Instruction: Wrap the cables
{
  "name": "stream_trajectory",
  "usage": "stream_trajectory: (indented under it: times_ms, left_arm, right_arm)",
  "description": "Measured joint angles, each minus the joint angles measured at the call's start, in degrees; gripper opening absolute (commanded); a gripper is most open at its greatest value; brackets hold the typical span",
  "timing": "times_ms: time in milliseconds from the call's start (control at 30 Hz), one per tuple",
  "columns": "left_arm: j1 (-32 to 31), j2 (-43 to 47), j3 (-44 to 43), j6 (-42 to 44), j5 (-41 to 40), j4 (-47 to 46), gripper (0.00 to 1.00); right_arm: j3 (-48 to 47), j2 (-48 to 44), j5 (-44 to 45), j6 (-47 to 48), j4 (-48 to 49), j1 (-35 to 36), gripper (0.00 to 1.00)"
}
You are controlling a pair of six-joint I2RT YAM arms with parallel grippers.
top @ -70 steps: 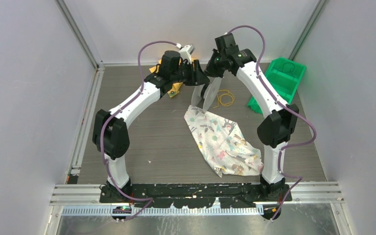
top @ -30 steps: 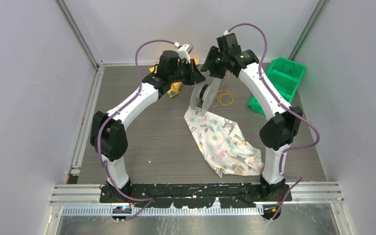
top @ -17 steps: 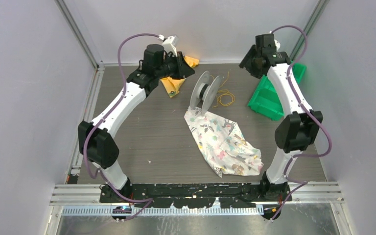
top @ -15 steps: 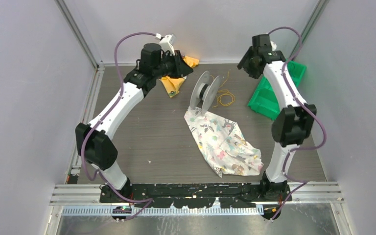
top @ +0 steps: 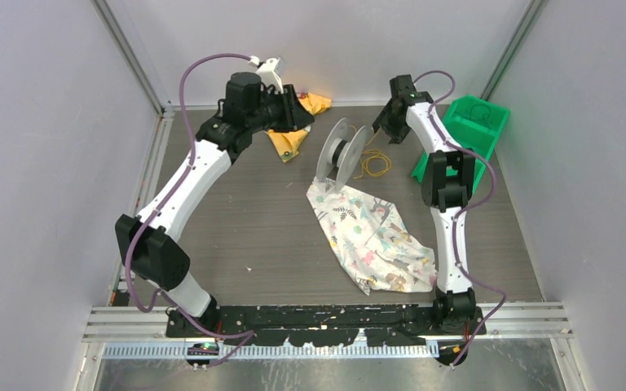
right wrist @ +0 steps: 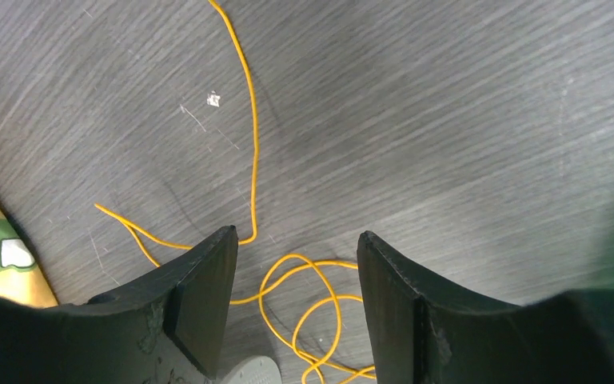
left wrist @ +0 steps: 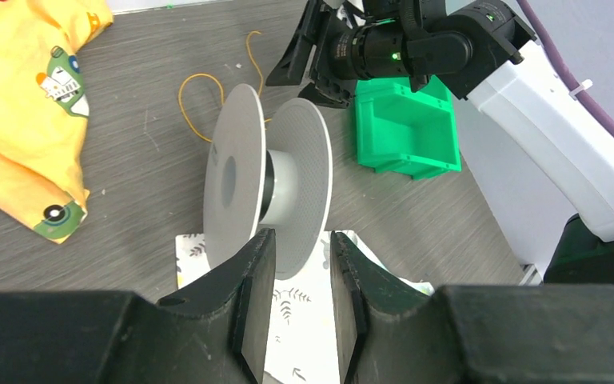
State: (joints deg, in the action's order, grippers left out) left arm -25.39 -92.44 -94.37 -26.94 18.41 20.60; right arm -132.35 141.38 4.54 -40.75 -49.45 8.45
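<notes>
Cable (right wrist: 255, 160) fills R wrist; spool hub (left wrist: 280, 188), L wrist.

Cable: thin yellow-orange cord (top: 373, 165) is lying slack in loose loops on the grey wood-grain tabletop (top: 236, 212), just beside the white spool (top: 341, 153), one strand trailing away.

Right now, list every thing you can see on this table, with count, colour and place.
cable: one, yellow-orange, loose loops on the table just right of the spool
spool: one, grey, standing on edge at the far middle
patterned cloth: one, white with a coloured print, crumpled in front of the spool
yellow cloth: one, yellow, far left of the spool
bin: one, green, far right
table: one, dark grey wood grain
left gripper: one, black, open, holding nothing, near the yellow cloth
right gripper: one, black, open, above the cable
</notes>
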Motion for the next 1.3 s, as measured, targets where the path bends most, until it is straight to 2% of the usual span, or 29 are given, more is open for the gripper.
stream_trajectory:
  times_ms: [200, 400, 467, 633, 767, 900, 1067, 1200, 1300]
  left_arm:
    - [0.6, 0.2, 0.0, 0.5, -0.6, 1.3, 0.33]
    - [0.8, 0.2, 0.0, 1.0, -1.0, 2.8, 0.33]
    - [0.8, 0.3, 0.0, 1.5, -1.3, 3.3, 0.33]
    - [0.8, 0.7, 0.0, 1.9, -1.7, 3.8, 0.33]
    - [0.8, 0.9, 0.1, 1.8, -1.8, 3.8, 0.33]
    - [0.8, 0.9, 0.5, 1.5, -1.8, 3.7, 0.33]
    - [0.8, 0.9, 1.3, 0.5, -1.4, 3.2, 0.33]
    - [0.8, 0.8, 1.9, -0.2, -0.5, 2.8, 0.33]
    - [0.8, 0.8, 1.9, -1.0, 0.6, 2.4, 0.34]
  right_arm:
    - [-4.6, 3.7, -0.9, -1.9, 0.6, 0.0, 0.57]
    - [-7.3, 6.9, -1.8, -4.0, 2.3, 0.0, 0.46]
    - [-8.0, 8.1, -2.3, -4.6, 2.9, 0.0, 0.38]
    - [-8.1, 9.3, -3.2, -4.9, 3.5, 0.0, 0.03]
    - [-6.3, 8.2, -1.7, -2.9, 4.6, 0.0, 0.01]
    - [4.0, 0.4, 2.5, 2.1, 6.2, 0.0, 0.01]
    - [23.6, -19.1, 6.1, 12.6, 16.5, 0.0, 0.01]
    - [39.7, -37.4, 0.1, 26.4, 32.7, -0.3, 0.01]
    - [42.9, -42.7, -7.0, 34.7, 40.1, -0.2, 0.01]
